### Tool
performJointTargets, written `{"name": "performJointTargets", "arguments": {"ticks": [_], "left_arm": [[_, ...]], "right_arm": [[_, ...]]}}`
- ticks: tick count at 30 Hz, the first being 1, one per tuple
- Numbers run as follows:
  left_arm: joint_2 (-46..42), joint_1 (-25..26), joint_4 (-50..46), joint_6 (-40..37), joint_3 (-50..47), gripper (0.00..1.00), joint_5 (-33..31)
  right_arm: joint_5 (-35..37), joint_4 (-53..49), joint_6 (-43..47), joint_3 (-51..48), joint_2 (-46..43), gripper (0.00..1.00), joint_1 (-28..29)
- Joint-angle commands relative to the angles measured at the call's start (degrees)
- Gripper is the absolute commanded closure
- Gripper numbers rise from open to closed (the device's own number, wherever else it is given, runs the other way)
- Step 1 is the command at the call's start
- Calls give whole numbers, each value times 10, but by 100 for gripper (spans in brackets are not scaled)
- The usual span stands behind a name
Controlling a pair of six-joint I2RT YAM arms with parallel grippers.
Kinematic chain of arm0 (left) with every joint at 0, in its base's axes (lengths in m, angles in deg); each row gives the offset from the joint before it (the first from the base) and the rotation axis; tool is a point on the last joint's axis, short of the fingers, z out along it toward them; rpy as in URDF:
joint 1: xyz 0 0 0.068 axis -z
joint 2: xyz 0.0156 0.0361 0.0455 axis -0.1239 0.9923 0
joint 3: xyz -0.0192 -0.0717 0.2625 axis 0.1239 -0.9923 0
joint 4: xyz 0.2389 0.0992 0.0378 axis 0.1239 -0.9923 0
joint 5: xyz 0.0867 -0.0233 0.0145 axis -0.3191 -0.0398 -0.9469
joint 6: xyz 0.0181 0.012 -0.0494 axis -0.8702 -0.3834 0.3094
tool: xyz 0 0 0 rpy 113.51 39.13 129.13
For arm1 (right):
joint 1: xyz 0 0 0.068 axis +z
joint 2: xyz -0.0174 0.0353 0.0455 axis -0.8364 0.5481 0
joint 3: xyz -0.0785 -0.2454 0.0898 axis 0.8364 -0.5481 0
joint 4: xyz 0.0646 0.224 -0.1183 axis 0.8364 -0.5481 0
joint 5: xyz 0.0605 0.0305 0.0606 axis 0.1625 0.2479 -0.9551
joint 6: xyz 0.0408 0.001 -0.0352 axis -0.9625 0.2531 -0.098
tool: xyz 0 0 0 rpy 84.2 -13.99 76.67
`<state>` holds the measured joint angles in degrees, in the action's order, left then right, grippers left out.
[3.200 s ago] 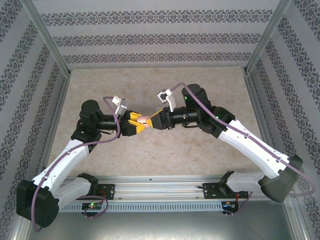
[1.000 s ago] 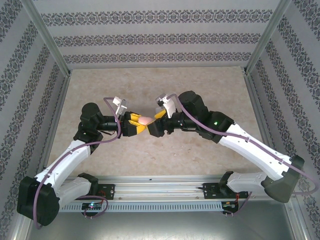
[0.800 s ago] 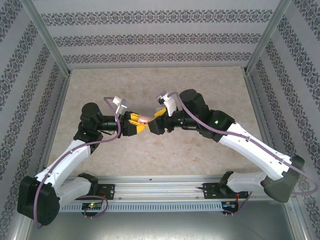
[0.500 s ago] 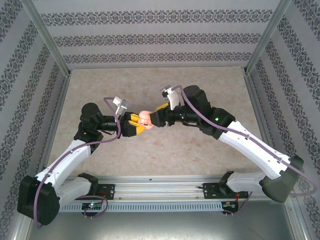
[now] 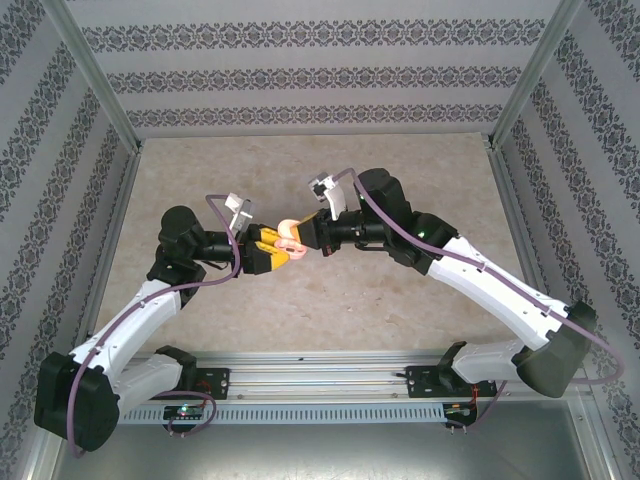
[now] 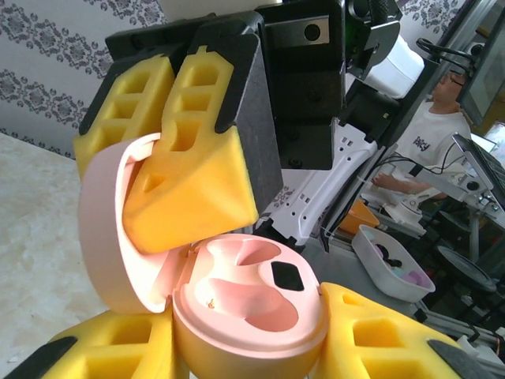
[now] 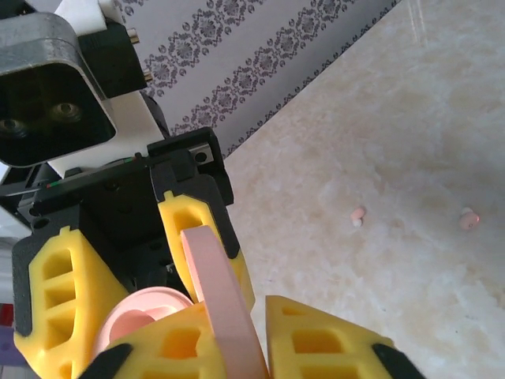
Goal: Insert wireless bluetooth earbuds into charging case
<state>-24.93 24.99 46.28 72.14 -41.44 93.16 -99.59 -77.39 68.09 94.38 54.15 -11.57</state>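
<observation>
Over the middle of the marbled desk (image 5: 330,165), the left jaws are closed tight on the base of a pink charging case (image 5: 288,236), while the right jaws pinch its lid (image 7: 223,304), standing wide open and showing two moulded sockets (image 6: 256,304). Two tiny pale-pink earbuds (image 7: 358,215) lie loose on the desk, near each other and apart from the case.

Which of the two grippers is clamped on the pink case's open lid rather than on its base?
The right gripper: it clamps the raised lid edge-on, whereas the left gripper holds the round base from both sides.
</observation>
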Motion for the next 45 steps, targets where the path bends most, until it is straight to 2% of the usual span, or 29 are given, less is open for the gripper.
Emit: {"name": "performJointTargets", "arguments": {"ticks": [1, 4, 6, 8, 10, 12, 15, 19, 25, 30, 33, 39, 45], "left_arm": [[-21, -3, 23, -39, -8, 77, -2], [-46, -2, -15, -88, -10, 63, -15], [-67, -4, -72, -143, -6, 44, -26], [-93, -5, -142, -209, 1, 30, -46], [-116, -6, -207, -270, 8, 26, -66], [-127, -7, -257, -315, 15, 26, -73], [-121, -8, -282, -324, 28, 26, -62], [-96, -8, -232, -281, 28, 29, -43], [-60, -8, -162, -228, 32, 44, -7], [-64, -8, -142, -216, 24, 37, -6], [-72, -8, -141, -217, 22, 37, -7], [-65, -8, -136, -210, 20, 45, 0], [-57, -8, -86, -176, 13, 52, 4]], "right_arm": [[33, 4, 42, 7, -11, 93, 15], [66, -13, 99, 19, -17, 94, 33], [84, -29, 130, 29, -17, 94, 43], [100, -39, 156, 35, -17, 95, 51], [109, -46, 176, 38, -17, 94, 53], [118, -51, 199, 41, -17, 94, 59], [155, -65, 242, 49, -15, 94, 80], [186, -77, 289, 60, -9, 94, 104], [190, -77, 309, 62, -6, 93, 110], [206, -76, 311, 57, -6, 93, 110], [212, -74, 308, 55, -4, 93, 110], [204, -69, 302, 60, 4, 93, 110], [196, -67, 296, 61, 11, 92, 110]]}}
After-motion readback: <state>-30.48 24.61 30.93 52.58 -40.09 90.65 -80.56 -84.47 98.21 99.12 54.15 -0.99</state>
